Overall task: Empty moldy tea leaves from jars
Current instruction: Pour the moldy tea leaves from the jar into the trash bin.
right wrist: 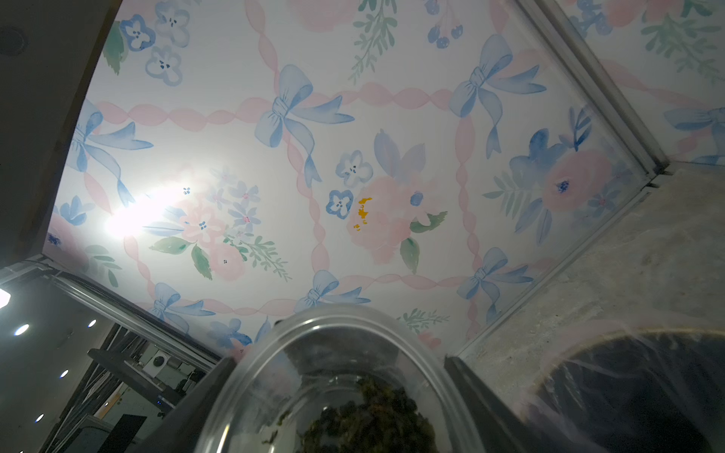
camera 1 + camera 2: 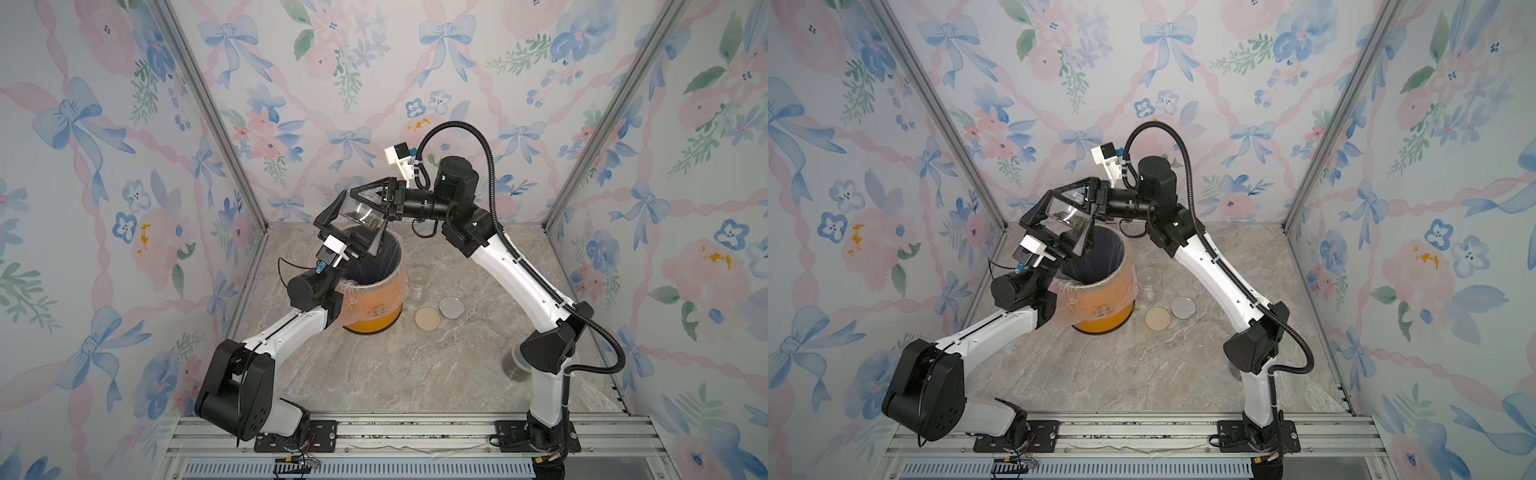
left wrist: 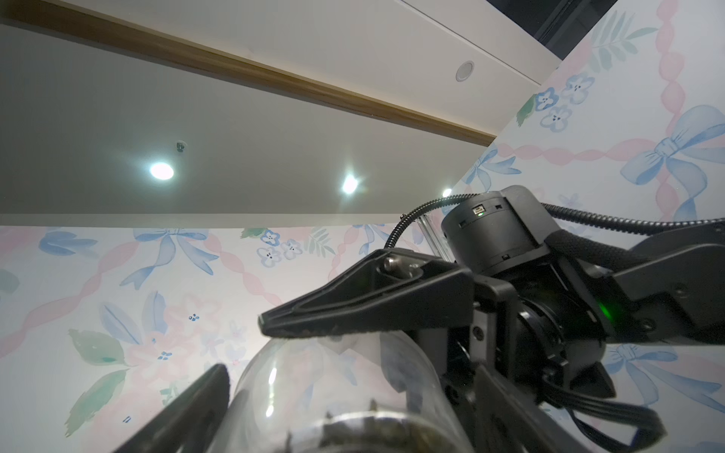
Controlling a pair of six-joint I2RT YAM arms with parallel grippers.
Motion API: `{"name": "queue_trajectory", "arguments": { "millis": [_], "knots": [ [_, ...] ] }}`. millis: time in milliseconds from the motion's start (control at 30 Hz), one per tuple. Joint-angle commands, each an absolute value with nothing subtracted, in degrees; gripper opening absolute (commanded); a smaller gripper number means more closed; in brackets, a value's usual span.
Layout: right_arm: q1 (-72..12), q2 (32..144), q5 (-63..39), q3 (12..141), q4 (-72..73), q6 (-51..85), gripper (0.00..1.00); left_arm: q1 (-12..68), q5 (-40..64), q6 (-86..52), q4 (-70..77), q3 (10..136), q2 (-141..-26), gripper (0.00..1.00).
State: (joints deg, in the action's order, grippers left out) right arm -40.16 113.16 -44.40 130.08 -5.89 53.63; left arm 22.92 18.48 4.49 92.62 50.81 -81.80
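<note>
Now the right fingers [image 3: 353, 310] clamp the clear jar [image 2: 361, 214] on its side, tea leaves [image 1: 372, 419] inside; the left fingers [image 3: 196, 412] straddle it wide, contact unclear. Just below them sits the orange bin [image 2: 374, 307]: smooth glass may slip if both pairs tug, or leaves scatter past the rim onto the bench [image 2: 415, 365]

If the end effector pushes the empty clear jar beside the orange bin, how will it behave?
Probably light, since the empty jar holds nothing visible. Standing upright on the smooth tabletop, it likely slides; pushed high it may tip, then roll, being round.
</note>
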Motion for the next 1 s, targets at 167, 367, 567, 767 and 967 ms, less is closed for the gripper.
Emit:
{"name": "queue_trajectory", "arguments": {
  "millis": [167, 367, 567, 767, 967],
  "knots": [
    [-40.32, 109.61, -45.03, 129.28, -3.59, 53.87, 0.56, 22.94, 17.43, 4.13, 92.72, 51.25, -82.44, 0.94],
    [-40.34, 109.14, -45.06, 129.44, -3.52, 53.91, 0.56, 22.34, 16.83, 3.64, 92.71, 50.63, -82.68, 0.97],
    [-40.23, 108.92, -45.03, 129.46, -4.06, 53.54, 0.56, 21.89, 17.05, 3.08, 92.51, 50.45, -82.96, 0.96],
    [-40.34, 108.98, -45.09, 128.86, -3.83, 53.70, 0.56, 21.81, 17.01, 2.79, 92.73, 50.36, -83.14, 0.95],
    [-40.38, 108.98, -45.08, 127.80, -2.61, 54.39, 0.56, 21.80, 17.74, 2.20, 92.29, 51.09, -82.92, 0.95]
  ]
}}
